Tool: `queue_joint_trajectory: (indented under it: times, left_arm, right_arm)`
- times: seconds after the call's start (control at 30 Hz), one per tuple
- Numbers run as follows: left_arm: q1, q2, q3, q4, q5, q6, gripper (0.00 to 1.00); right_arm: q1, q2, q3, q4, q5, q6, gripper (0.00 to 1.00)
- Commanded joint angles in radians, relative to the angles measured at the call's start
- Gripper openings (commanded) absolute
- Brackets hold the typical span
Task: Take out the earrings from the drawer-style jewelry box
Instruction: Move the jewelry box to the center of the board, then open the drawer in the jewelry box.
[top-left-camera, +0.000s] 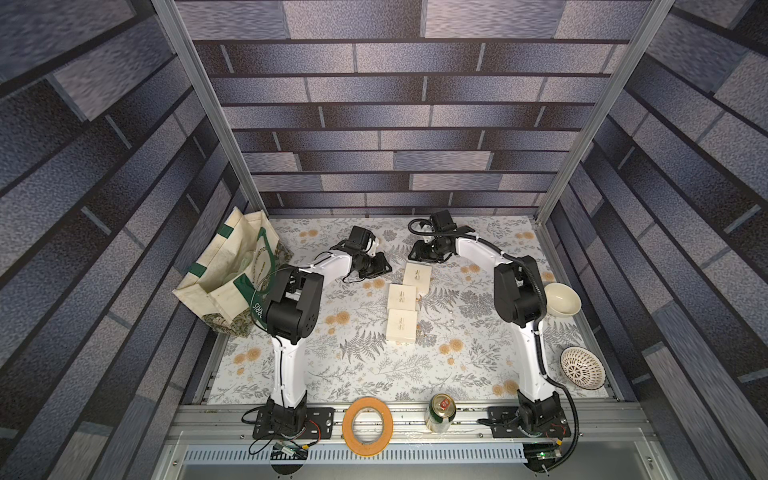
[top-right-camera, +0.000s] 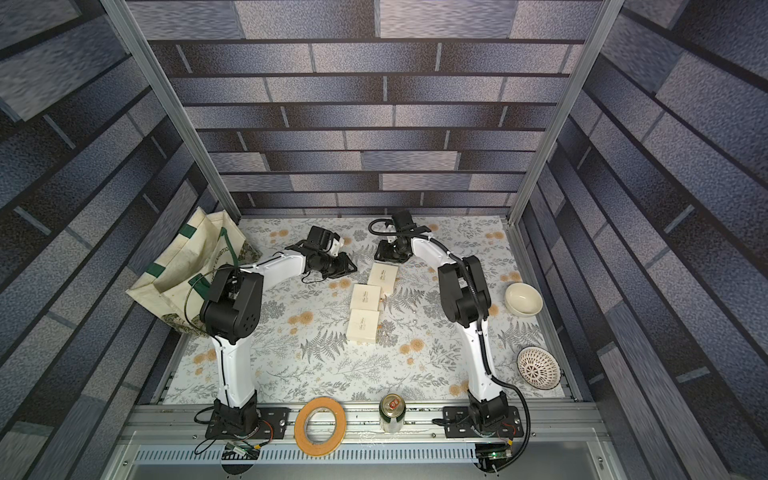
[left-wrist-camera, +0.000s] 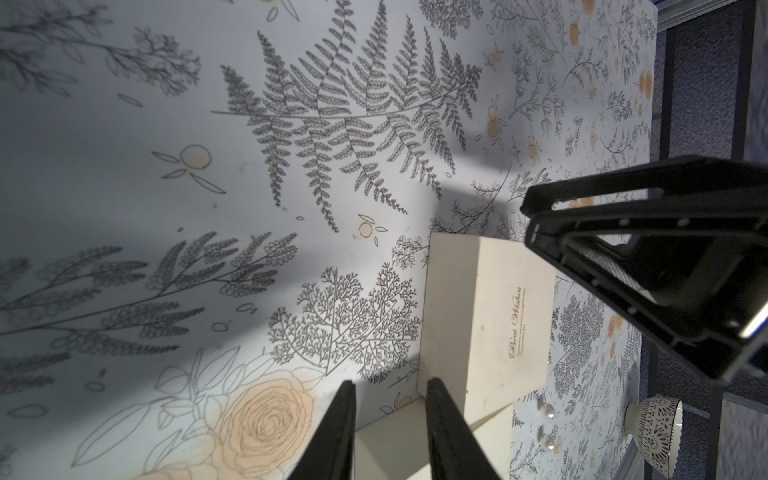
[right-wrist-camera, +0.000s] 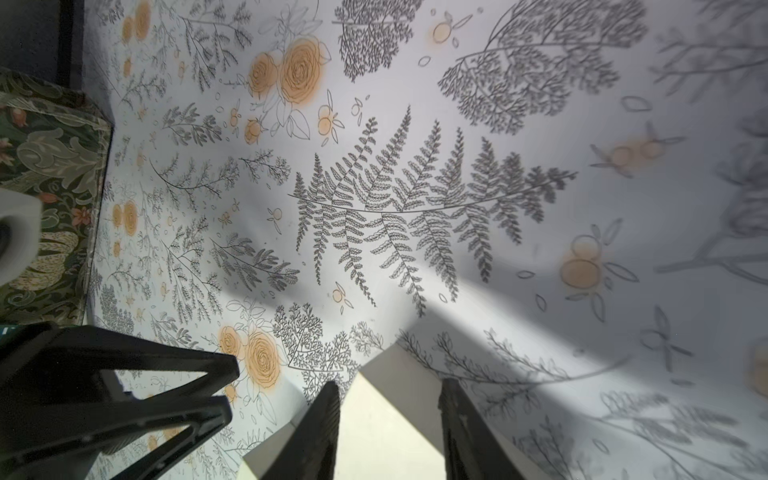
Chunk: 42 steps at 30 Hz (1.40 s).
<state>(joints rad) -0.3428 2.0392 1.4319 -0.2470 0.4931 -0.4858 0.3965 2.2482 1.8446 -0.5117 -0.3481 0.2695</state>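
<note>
**Both grippers open above the boxes, earrings loose on the surface**

The left gripper (left-wrist-camera: 390, 384) hangs with its jaws apart and nothing between them, its fingertips above the corner of a cream jewelry box (left-wrist-camera: 390, 449). The right gripper (right-wrist-camera: 390, 382) is likewise open and empty, poised above the corner of a cream box in its own wrist view. In the left wrist view it looms near the lettered box (left-wrist-camera: 494, 307), printed "Best Wishes". In both top views the three jewelry boxes (top-left-camera: 402, 296) lie in a loose row mid-surface, between the two arms. Two earrings (left-wrist-camera: 547, 410), small shiny beads, rest on the surface (left-wrist-camera: 124, 166) just beside the lettered box, outside any drawer. Farther out stand a patterned bowl (top-left-camera: 582, 368), a plain bowl (top-left-camera: 562, 299) and a tote bag (top-left-camera: 220, 278). A tape roll (top-left-camera: 347, 424) and a can (top-left-camera: 440, 413) sit at the front rail.
</note>
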Motion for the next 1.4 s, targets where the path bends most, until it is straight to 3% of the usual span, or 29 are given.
queue_joint_trajectory:
  times: [0.0,0.27,0.63,0.93,1.37]
  left_arm:
    - [-0.016,-0.060,0.070,-0.022,-0.011,0.013,0.32]
    - [-0.078,-0.008,0.167,-0.027,0.041,-0.006,0.32]
    - [-0.140,0.041,0.174,-0.018,0.082,-0.036,0.32]
    - [-0.148,0.037,0.096,-0.003,0.062,-0.043,0.32]
    - [-0.148,0.090,0.124,-0.021,0.058,-0.045,0.32]
  right_arm:
    - [-0.018,-0.114,-0.069,0.064,0.083,0.038,0.43]
    - [-0.059,-0.291,-0.295,0.049,0.107,0.089,0.43]
    - [-0.059,-0.369,-0.511,0.140,0.047,0.168,0.35]
    - [-0.059,-0.372,-0.559,0.193,0.000,0.208,0.29]
    - [-0.058,-0.357,-0.574,0.216,-0.013,0.232,0.26]
